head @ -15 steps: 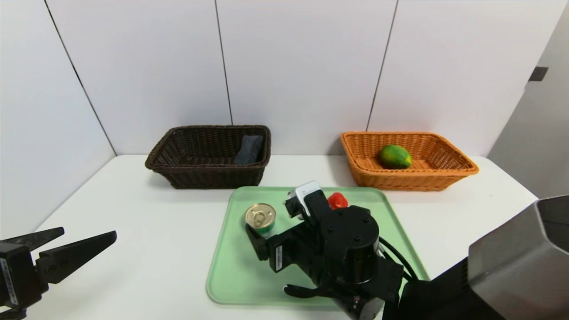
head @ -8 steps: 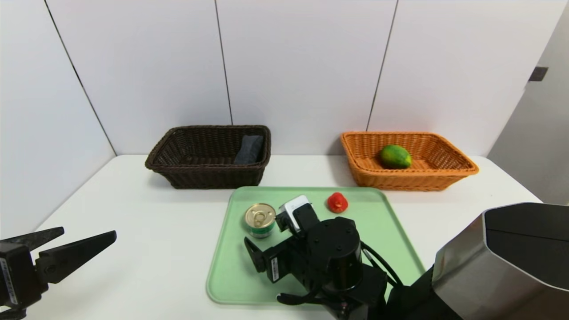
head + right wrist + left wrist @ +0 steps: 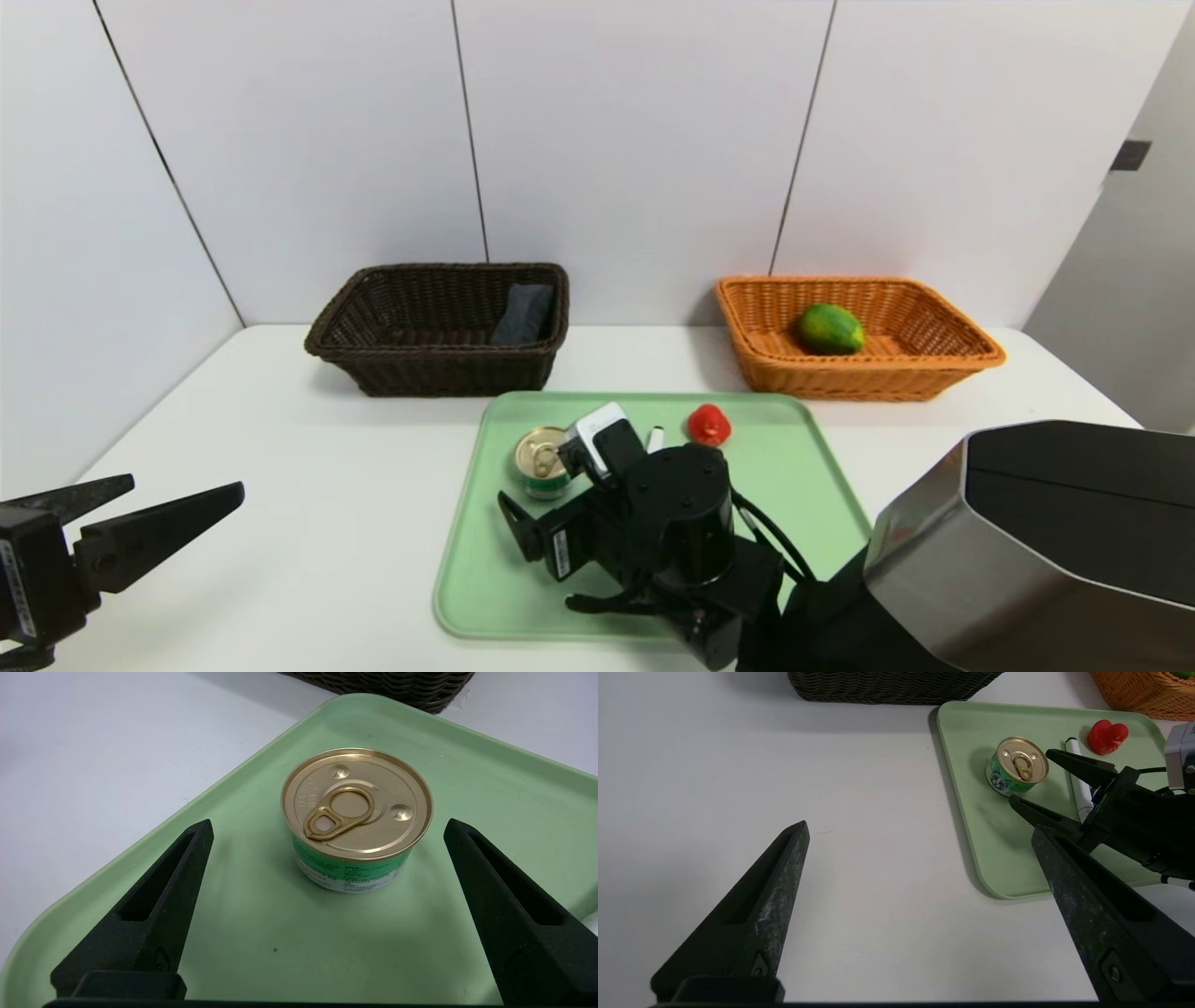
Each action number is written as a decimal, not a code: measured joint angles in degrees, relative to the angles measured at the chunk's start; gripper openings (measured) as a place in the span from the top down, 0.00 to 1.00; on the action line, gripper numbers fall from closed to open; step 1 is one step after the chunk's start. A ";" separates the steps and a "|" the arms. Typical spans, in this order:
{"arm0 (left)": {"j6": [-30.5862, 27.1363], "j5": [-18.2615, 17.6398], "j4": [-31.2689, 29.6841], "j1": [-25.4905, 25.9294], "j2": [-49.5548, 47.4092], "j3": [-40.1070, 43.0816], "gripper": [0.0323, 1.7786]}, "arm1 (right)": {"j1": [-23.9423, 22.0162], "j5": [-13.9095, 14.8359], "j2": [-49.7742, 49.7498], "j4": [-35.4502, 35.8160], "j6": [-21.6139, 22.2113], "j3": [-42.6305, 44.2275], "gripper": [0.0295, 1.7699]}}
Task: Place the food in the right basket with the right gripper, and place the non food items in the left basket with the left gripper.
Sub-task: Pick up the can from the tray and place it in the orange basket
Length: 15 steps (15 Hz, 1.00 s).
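- Tin can (image 3: 357,807): upright on the green tray (image 3: 504,597), long axis vertical, gold lid up, pull tab flat. It lies just ahead of the right gripper (image 3: 329,821), in line with the gap between the fingers, apart from both.
- Right gripper: open, holding nothing, low over the tray.
- White marker (image 3: 1080,793): lying flat, black end pointing away from the robot, long axis running back under the right gripper.
- Red knobbly object (image 3: 709,426): beyond the right gripper, near the marker's black end.
- Left gripper (image 3: 920,826): open and empty, parked above the white surface (image 3: 878,933).
- Change from half a second ago: right gripper shifted left and slightly toward the robot; marker's black end now uncovered in the head view. Green fruit (image 3: 830,329) unmoved in the orange basket (image 3: 859,373), likewise dark towel (image 3: 524,315) in the dark brown basket (image 3: 448,373).
- Obscured: can's right edge and marker's middle, both behind the right arm in the head view.
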State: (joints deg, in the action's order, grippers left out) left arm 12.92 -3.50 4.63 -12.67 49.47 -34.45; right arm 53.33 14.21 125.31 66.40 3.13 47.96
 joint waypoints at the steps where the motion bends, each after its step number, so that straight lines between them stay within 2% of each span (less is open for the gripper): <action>1: 0.00 0.02 0.00 0.02 -0.07 0.00 0.05 | -0.30 -0.07 0.71 0.00 -0.02 0.60 0.04; 7: -0.05 -0.02 0.00 0.00 -0.02 -0.13 0.05 | -2.67 -1.84 2.84 -2.13 -0.33 2.67 0.04; 15: -0.02 -1.04 0.00 0.02 0.13 -0.22 0.05 | -3.17 -3.74 2.72 -9.70 -0.29 7.39 0.04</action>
State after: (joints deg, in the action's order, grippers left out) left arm 12.90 -4.53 4.63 -12.64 49.60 -34.67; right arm 50.16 10.47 128.03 56.70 2.84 55.35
